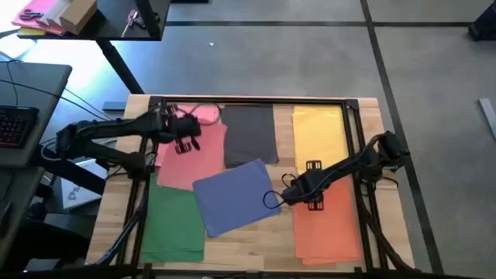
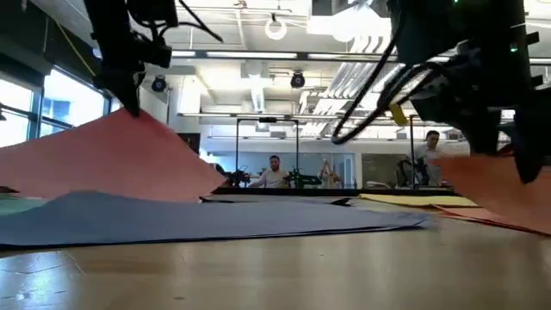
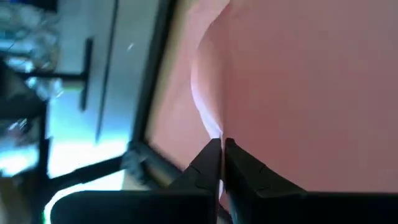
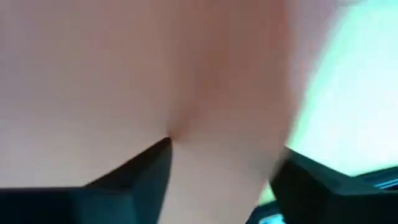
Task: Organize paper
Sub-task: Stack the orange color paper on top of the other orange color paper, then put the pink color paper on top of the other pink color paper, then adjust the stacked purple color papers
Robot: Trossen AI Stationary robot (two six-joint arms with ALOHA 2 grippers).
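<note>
The thin pink rectangular paper sheet, at ten o'clock on the desk, is pinched at its far edge by the closed left gripper; the right gripper, fingers spread, is poised over the orange paper sheet at four o'clock.

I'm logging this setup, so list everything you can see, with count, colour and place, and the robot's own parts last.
Pink paper: one, pink, far left of the table, one edge lifted.
Grey paper: one, dark grey, far middle.
Yellow paper: one, yellow, far right.
Blue paper: one, blue, middle, lying askew.
Green paper: one, green, near left.
Orange paper: one, orange, near right.
Table: one, light wood.
Keyboard: one, dark, on a desk at the left.
People: at least two, in the room behind.
Left gripper: jaws shut on the pink paper.
Right gripper: at the orange paper's far left edge, jaws apart.
</note>
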